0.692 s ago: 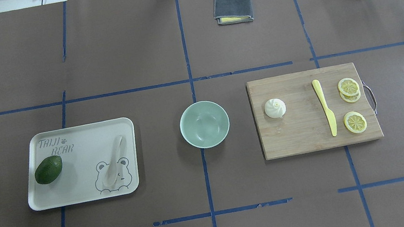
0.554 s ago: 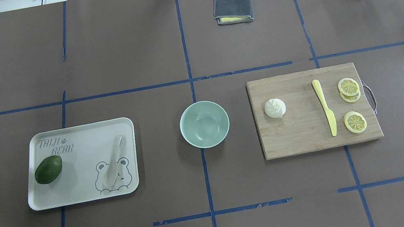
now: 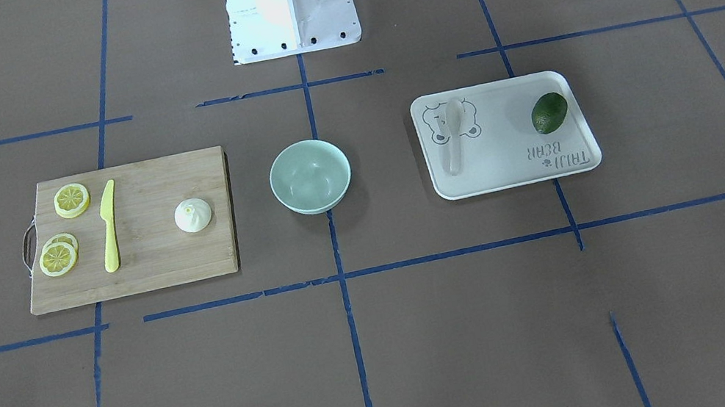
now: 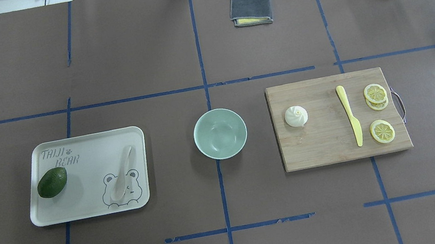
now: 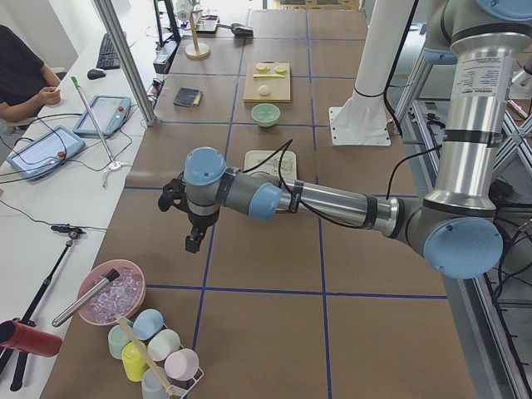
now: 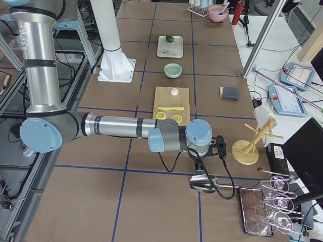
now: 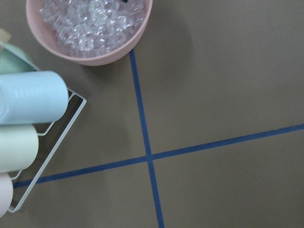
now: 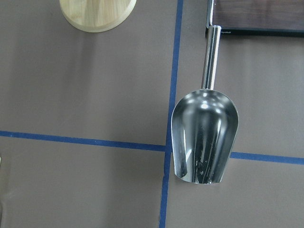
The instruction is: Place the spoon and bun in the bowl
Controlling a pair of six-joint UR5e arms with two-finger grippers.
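The smooth, round mint-green bowl [image 4: 220, 133] stands mid-bench. The translucent off-white spoon [image 4: 122, 179] lies on the white tray [image 4: 87, 171] at left, printed "TAIJI BEAR". The pleated white bun [image 4: 296, 116] rests on the wooden board [image 4: 329, 147] at right. The left fingers [image 5: 192, 243] and the right fingers [image 6: 198, 166] are fully open.

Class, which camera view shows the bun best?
Overhead exterior: the bun sits large, pleats visible, on the cutting board. Front-facing shows it similarly; side views show a speck; wrist views miss it.
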